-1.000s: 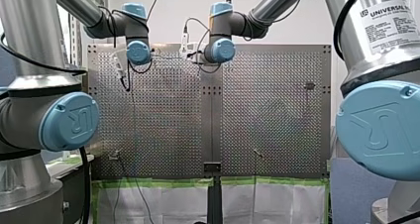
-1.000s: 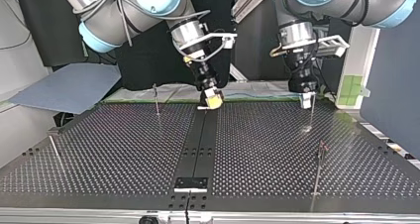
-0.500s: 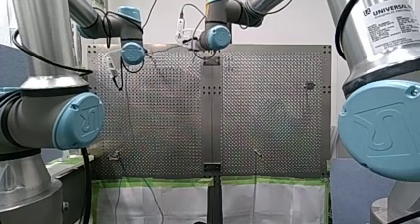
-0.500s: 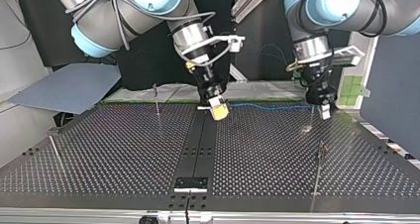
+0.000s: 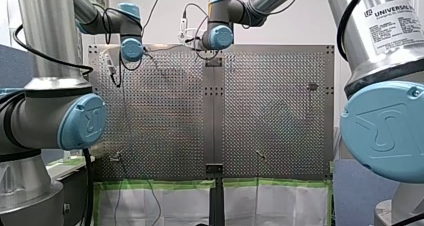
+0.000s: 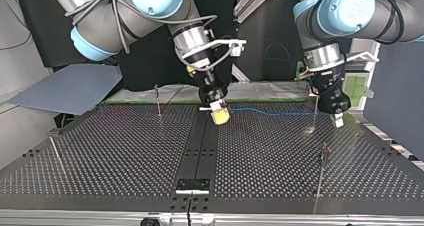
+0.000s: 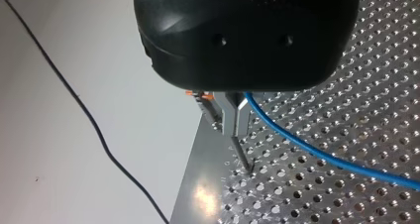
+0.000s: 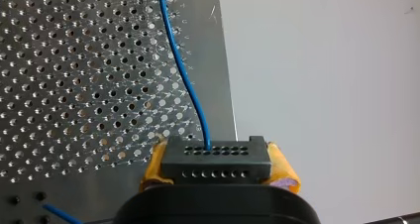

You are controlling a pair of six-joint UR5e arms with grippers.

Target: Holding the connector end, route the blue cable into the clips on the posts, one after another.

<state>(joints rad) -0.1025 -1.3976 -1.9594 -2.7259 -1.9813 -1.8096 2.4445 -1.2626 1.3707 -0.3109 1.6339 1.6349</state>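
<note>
Reaching down from the top view's upper edge, my right arm [image 6: 145, 16] and left arm [image 6: 365, 8] hang over the perforated table [image 6: 115, 151]. My right gripper [image 6: 219, 114] clamps the black connector [image 8: 216, 159]. My left gripper [image 7: 236, 119] pinches the blue cable [image 6: 280, 112], which is strung between them. At the front view's upper right, a label [image 5: 395, 16] reads "UNIVERSAL".

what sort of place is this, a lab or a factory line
Probably a robotics lab test bench, not a production line: a perforated table with thin posts, and a blue cable strung between my left gripper and the connector in my right gripper.
</note>
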